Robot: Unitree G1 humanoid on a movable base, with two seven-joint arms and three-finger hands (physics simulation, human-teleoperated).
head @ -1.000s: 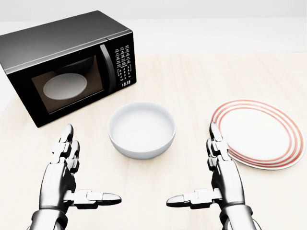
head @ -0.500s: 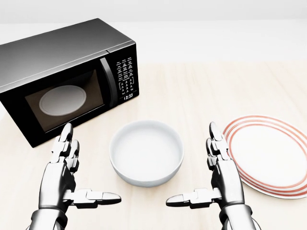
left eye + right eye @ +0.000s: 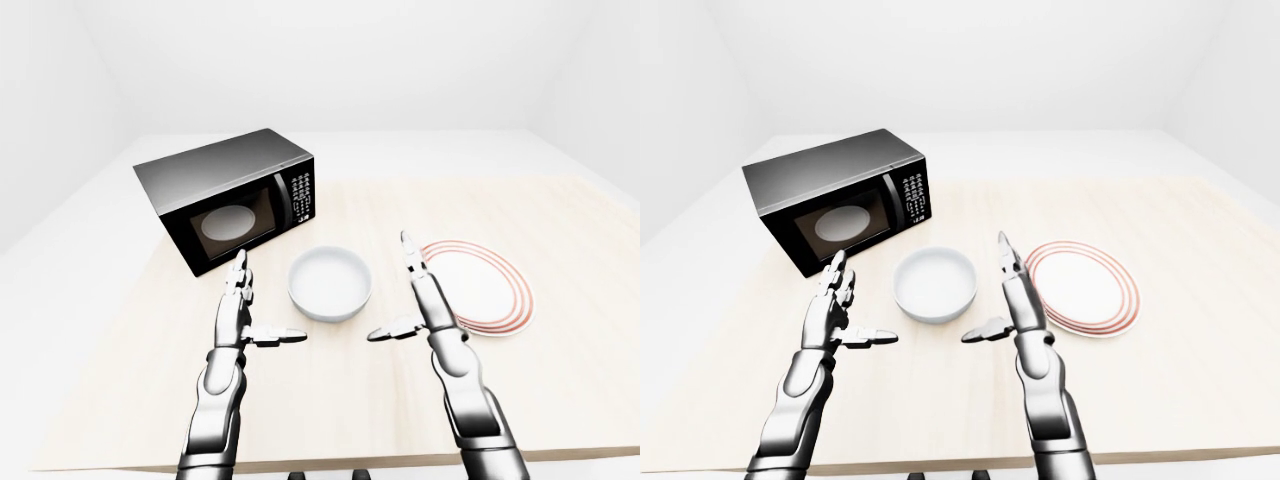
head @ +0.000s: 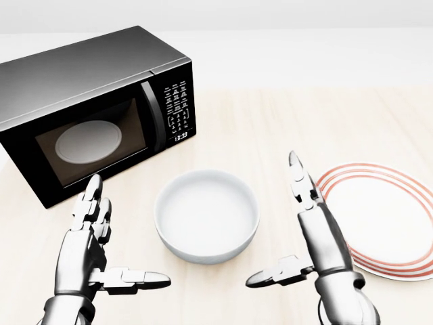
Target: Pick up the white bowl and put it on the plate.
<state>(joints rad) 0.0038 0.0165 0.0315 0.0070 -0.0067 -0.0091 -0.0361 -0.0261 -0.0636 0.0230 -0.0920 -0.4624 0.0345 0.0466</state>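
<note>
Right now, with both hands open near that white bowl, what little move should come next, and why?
Probably bring the right hand in toward the white bowl until its fingers meet the rim. Both hands are open and apart from the bowl, which sits untouched between them, and the red-ringed plate lies on that hand's side.

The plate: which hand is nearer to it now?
Right. The right hand is open just beside the plate, between it and the bowl; the left hand is open beyond the bowl.

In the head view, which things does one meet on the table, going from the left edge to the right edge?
Microwave → left hand → white bowl → right hand → plate.
</note>
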